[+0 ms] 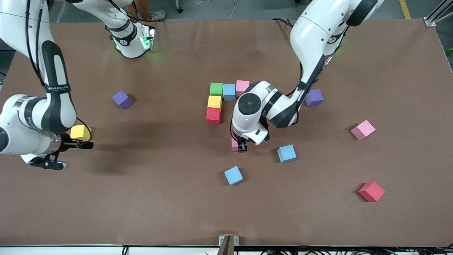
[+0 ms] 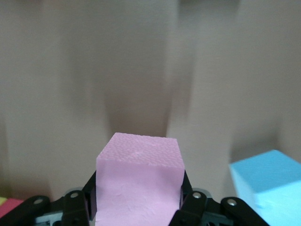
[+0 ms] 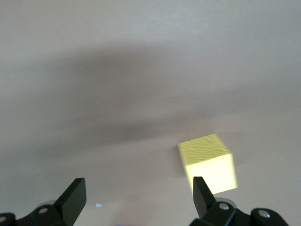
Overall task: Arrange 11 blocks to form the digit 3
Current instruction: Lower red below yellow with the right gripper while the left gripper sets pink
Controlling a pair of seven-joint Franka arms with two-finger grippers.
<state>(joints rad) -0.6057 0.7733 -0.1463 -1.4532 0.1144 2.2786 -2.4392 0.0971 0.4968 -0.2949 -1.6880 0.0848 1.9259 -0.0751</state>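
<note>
Nearest the camera you have loose blocks: a red one (image 1: pixel 371 191) toward the left arm's end, a blue one (image 1: pixel 233 175) mid-table, and a second blue (image 1: pixel 286 153) a little farther.

Next comes your left gripper (image 1: pixel 240 146), low over the table between that nearer blue and the figure, jaws clenched on a pink block (image 1: pixel 234 144). A spare pink (image 1: pixel 362 129) lies out toward the left arm's end.

About level with it, at the right arm's end, your right gripper (image 1: pixel 83 144) moves through the air with jaws spread and nothing in them, just beside a yellow block (image 1: pixel 80 132).

Farther on is the started 3 (image 1: pixel 226 101): red (image 1: pixel 213 115), then yellow (image 1: pixel 214 102), then a bar of green (image 1: pixel 216 88), blue (image 1: pixel 229 91) and pink (image 1: pixel 242 87). Two purples (image 1: pixel 122 99) (image 1: pixel 314 97) lie loose on either side.

Risks, as I judge them:
- Set the held pink down skewed or apart from the red and the middle bar won't join.
- Come in too low and the jaws could shove red or yellow out of line.
- The left arm's bulk hangs over the bar's pink end.

The front view hides most of the held block under the wrist; the left wrist view shows it squarely between the fingers (image 2: pixel 75 207). The right wrist view confirms those jaws hold nothing.
</note>
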